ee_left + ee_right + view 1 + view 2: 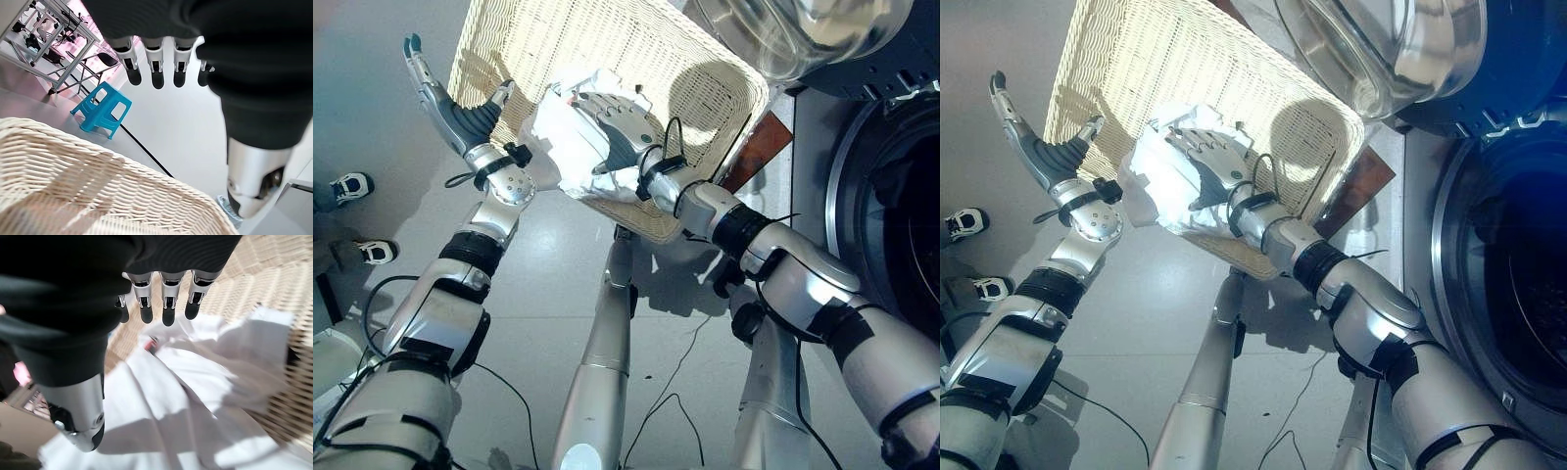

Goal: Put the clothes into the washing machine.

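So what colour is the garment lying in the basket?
White; the garment shows best in the right wrist view.

The right hand (98, 298) is held above white clothes (166, 396), its fingers (168, 303) straight; the clothes are piled inside the wicker basket (274, 293).

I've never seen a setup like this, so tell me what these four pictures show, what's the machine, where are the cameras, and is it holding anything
It is a humanoid robot sorting laundry. Two pictures look down from its head, two from cameras on its wrists. A white garment lies in a wicker basket on the floor, draped over the near rim. The right hand hangs open just above the garment, not gripping it. The left hand is open beside the basket, holding nothing. The washing machine stands at the right, its door open. A blue stool stands further off.
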Controlling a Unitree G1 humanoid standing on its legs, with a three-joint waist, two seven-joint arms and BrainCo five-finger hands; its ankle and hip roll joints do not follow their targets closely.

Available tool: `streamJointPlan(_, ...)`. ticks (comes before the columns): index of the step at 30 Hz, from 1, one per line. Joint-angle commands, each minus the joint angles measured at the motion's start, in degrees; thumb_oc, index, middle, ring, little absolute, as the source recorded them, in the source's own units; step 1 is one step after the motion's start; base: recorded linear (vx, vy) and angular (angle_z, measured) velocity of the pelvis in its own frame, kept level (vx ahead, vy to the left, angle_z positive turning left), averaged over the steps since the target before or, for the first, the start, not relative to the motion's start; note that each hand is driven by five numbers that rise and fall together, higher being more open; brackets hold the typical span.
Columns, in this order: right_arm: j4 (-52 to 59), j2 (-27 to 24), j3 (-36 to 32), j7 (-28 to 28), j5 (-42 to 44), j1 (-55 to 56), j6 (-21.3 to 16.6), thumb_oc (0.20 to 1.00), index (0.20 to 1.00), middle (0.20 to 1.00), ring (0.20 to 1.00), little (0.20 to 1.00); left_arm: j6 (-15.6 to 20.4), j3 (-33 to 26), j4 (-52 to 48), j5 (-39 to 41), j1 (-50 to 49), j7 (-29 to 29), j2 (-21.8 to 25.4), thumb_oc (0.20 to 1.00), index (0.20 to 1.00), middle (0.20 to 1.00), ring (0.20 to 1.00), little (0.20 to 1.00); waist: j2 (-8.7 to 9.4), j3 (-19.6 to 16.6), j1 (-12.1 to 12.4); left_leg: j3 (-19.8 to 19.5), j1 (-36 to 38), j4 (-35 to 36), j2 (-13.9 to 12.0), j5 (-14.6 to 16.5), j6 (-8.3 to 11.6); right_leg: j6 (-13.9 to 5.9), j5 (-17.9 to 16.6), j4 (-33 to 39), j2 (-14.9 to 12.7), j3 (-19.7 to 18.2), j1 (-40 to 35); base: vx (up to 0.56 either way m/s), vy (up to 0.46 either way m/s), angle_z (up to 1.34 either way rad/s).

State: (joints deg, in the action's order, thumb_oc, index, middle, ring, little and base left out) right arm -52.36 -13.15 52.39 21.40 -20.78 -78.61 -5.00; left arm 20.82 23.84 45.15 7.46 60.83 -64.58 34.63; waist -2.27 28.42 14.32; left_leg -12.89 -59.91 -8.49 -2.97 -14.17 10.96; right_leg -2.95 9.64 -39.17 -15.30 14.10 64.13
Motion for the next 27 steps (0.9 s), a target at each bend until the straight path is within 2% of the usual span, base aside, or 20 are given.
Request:
streamJointPlan(1,-2.81,3.12,-0.56,-1.92,0.42,-3.17,0.12,1.0,1.0,1.0,1.0,1.0,3.96,-0.93,-1.8,-2.75,1.68,-2.22,-1.55,1.0,1.0,1.0,1.0,1.0,-4.61,1.38,2.0,1.19,-2.16,-5.36,4.33,2.34,-6.92,-3.96,-16.68,17.24,0.99,1.98,-3.61,0.02,0.034,0.0)
streamJointPlan(5,-6.2,3.56,-0.51,-3.37,-0.92,-2.91,3.98,1.0,1.0,1.0,1.0,1.0,5.68,-0.84,-3.97,-3.8,1.36,-1.72,-2.11,1.0,1.0,1.0,1.0,1.0,-4.83,1.38,2.69,0.82,-2.2,-5.14,4.38,2.31,-7.01,-4.21,-16.63,16.99,0.61,2.37,-3.74,0.02,0.027,0.03)
streamJointPlan(10,-9.57,3.0,-1.01,-3.21,-1.16,-2.95,6.69,1.0,1.0,1.0,1.0,1.0,7.35,-0.89,-7.03,-5.66,0.77,-1.62,-2.87,1.0,1.0,1.0,1.0,1.0,-5.18,1.38,3.61,0.02,-2.56,-4.7,4.61,2.24,-7.11,-4.61,-16.78,16.94,0.18,2.94,-3.5,0.02,0.027,0.09)
streamJointPlan(18,-10.28,2.81,-1.6,-4.18,-2.34,-3.11,4.72,1.0,1.0,1.0,1.0,1.0,8.81,-1.01,-12.78,-8.37,-1.7,-2.19,-3.61,1.0,1.0,1.0,1.0,1.0,-5.93,1.38,4.95,-0.91,-3.82,-4.53,5.0,2.06,-7.14,-5.2,-16.84,16.42,-0.58,3.7,-2.51,0.02,0.023,0.06)
streamJointPlan(27,-10.83,3.43,-1.73,-4.19,-3.89,-3.32,4.92,1.0,1.0,1.0,1.0,1.0,11.43,-1.47,-16.94,-9.64,-3.74,-1.58,-3.72,1.0,1.0,1.0,1.0,1.0,-6.75,1.38,6.29,-1.9,-4.19,-3.9,5.34,1.76,-7.06,-5.76,-16.66,16.16,-1.21,4.19,-2.18,0.0,0.003,0.0)
